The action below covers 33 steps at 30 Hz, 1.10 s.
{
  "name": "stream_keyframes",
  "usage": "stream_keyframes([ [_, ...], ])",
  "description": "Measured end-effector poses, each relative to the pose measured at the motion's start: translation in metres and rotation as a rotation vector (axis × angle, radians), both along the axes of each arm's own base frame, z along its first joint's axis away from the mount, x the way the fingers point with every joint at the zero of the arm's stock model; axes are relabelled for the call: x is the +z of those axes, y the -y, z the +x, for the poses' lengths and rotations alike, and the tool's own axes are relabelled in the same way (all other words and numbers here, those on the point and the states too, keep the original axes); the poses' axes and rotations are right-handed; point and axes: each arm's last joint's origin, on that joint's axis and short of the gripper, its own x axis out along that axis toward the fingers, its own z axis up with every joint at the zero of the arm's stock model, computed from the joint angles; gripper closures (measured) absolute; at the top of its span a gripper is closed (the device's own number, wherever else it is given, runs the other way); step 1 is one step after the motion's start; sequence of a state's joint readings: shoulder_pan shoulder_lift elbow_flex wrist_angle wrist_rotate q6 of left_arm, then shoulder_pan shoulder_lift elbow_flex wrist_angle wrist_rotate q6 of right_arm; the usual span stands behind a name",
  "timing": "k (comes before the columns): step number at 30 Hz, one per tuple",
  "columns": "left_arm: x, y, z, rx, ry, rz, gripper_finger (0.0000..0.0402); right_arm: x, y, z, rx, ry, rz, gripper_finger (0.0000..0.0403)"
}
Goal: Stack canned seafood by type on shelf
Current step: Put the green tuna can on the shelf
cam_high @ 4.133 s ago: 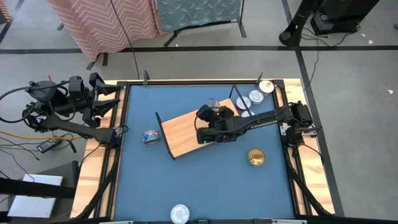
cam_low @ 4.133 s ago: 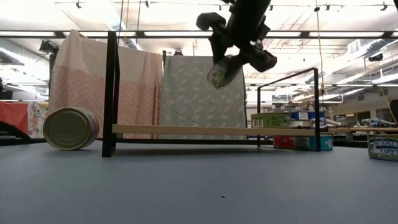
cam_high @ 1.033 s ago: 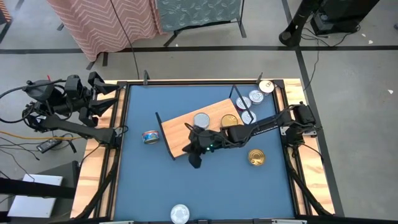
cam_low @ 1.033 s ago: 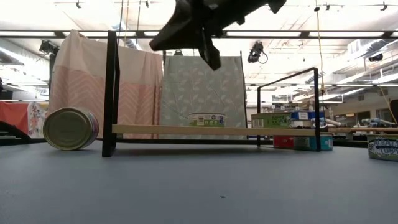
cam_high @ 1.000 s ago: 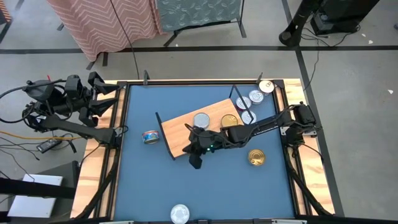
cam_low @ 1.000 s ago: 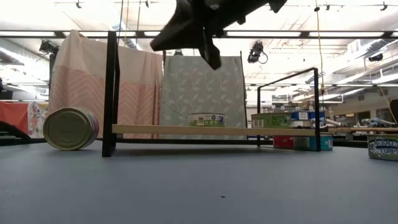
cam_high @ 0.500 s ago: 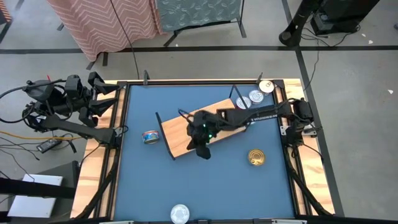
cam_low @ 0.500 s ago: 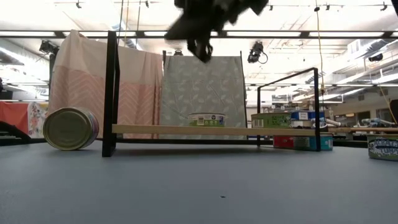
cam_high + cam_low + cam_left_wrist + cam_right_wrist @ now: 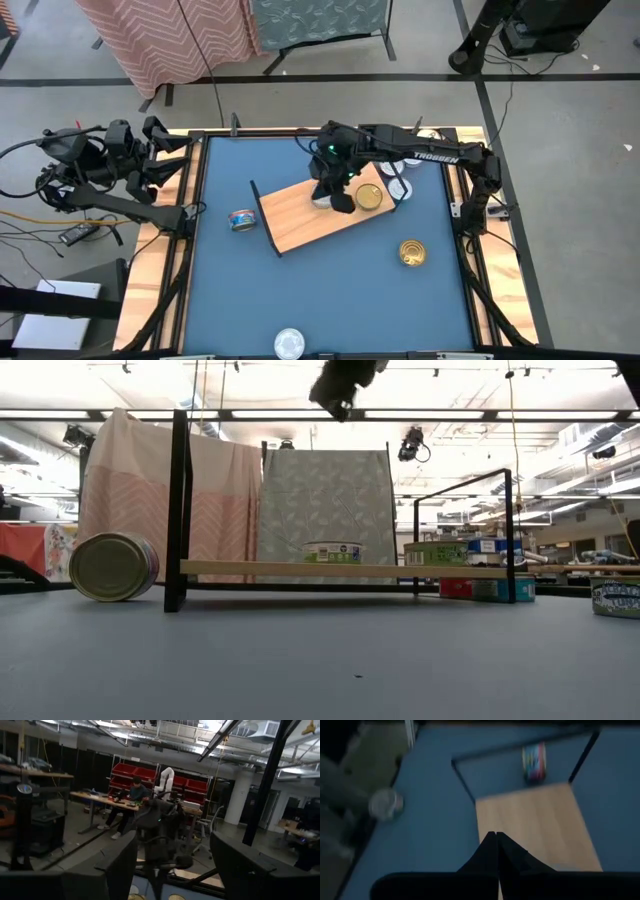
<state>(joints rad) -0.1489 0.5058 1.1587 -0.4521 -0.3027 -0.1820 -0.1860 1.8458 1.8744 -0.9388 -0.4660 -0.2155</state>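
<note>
1. Biggest worry: the right pincer (image 9: 343,200) hangs over the shelf (image 9: 300,215) with its fingers pressed together and nothing in them. From the overhead it covers the spot where a silver-lidded can (image 9: 332,551) sits on the board, right next to a gold-lidded can (image 9: 369,197). If it drops low or swings sideways it could knock either one off, or bump the thin black wire end frame (image 9: 179,510) and skew the whole shelf, which already sits at an angle.

2. The can with the colourful label (image 9: 241,220) is lying on its side just off the shelf's end. Round and on edge, so I'd guess it rolls away if nudged instead of gripped squarely.

3. Plenty still loose: a gold can (image 9: 411,252) near the right side, a silver one (image 9: 288,343) at the near edge, a few more (image 9: 411,157) in the far right corner. Sorting by type looks barely started.

4. The left pincer (image 9: 170,870) is parked off the tabletop's left side, fingers apart, empty.

5. The tabletop (image 9: 230,290) is flat blue with a wooden rim. Room is a workshop: patterned fabric screens behind, red storage bins, a person seated at a bench far back.
</note>
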Motion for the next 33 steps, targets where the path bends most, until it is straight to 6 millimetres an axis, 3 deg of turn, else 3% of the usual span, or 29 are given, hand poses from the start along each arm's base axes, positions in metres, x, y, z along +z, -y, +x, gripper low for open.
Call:
stream_keyframes([
  [9, -0.002, 0.004, 0.039, 0.056, -0.083, -0.023, 0.0149, -0.018, 0.004, -0.035, 0.184, -0.318, -0.154, 0.0402],
  [15, -0.008, 0.009, 0.089, 0.148, -0.147, -0.062, 0.0149, -0.012, 0.003, -0.053, 0.204, -0.436, -0.216, 0.0402],
  [18, -0.022, 0.011, 0.116, 0.198, -0.251, -0.096, 0.0149, 0.019, 0.002, -0.067, 0.177, -0.346, -0.252, 0.0402],
  [21, -0.040, 0.010, 0.146, 0.236, -0.361, -0.126, 0.0149, 0.066, -0.002, -0.089, 0.124, -0.173, -0.317, 0.0402],
  [27, -0.067, 0.000, 0.196, 0.218, -0.535, -0.140, 0.0149, 0.163, -0.041, -0.155, 0.072, 0.290, -0.387, 0.0402],
  [33, -0.100, -0.019, 0.214, 0.177, -0.844, -0.187, 0.0149, 0.212, -0.073, -0.219, 0.021, 0.562, -0.301, 0.0402],
])
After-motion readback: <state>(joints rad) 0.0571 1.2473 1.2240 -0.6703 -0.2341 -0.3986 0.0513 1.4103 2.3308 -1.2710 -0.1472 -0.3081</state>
